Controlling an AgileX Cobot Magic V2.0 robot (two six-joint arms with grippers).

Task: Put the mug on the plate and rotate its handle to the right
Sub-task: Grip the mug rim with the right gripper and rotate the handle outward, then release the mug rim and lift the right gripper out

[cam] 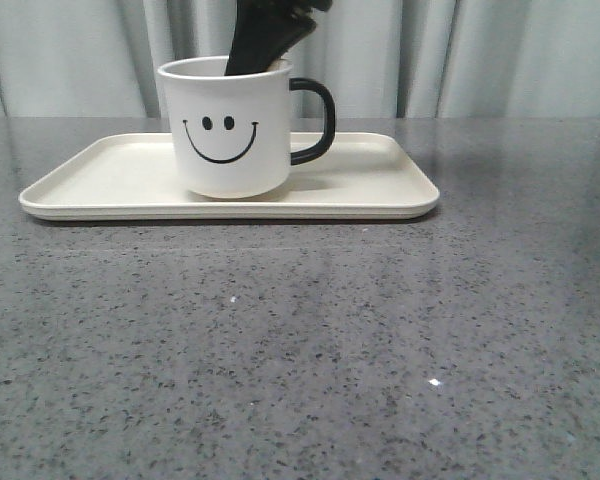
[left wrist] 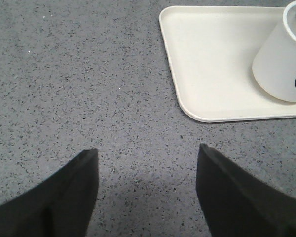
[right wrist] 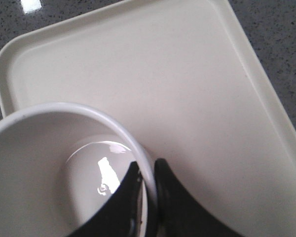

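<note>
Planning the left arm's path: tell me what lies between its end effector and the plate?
Nothing; in the left wrist view only bare speckled table separates the open left end effector from the plate.

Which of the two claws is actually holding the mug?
The right gripper: it pinches the mug wall, one finger inside. The left gripper hangs open over bare table.

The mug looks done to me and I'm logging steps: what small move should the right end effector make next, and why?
Probably open and lift clear. The mug stands upright on the plate with its handle already pointing right, while the right end effector pinches the rim wall, one finger inside. The left end effector hangs open over bare table.
</note>
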